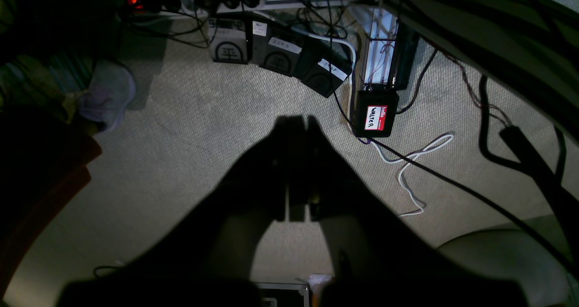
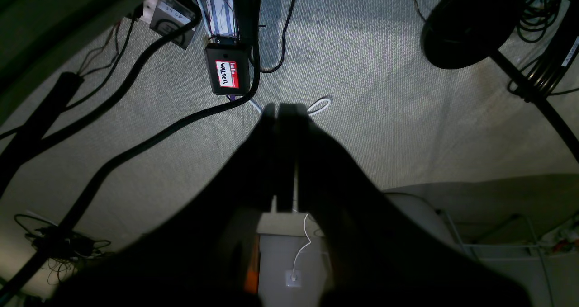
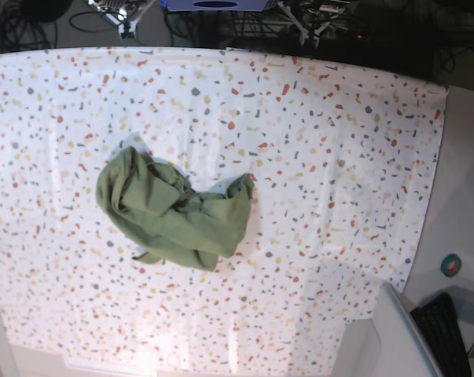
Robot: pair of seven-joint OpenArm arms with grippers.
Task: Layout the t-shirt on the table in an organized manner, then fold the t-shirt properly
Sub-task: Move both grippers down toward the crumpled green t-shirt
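The crumpled olive-green cotton t-shirt point(image 3: 174, 214) lies bunched, so its collar, sleeves and underside folds are hidden. The white speckled cloth table point(image 3: 339, 157) is cut off at the left and bottom edges of the base view. Both arms appear at the top edge of the base view. In both wrist views the dark left gripper point(image 1: 298, 119) and dark right gripper point(image 2: 281, 106) are underexposed silhouettes, their finger surfaces unreadable.

Base camera looks straight down on the table point(image 3: 339, 118); both wrist cameras face the carpeted floor point(image 1: 190, 130), sharing one labelled box point(image 1: 375, 116).
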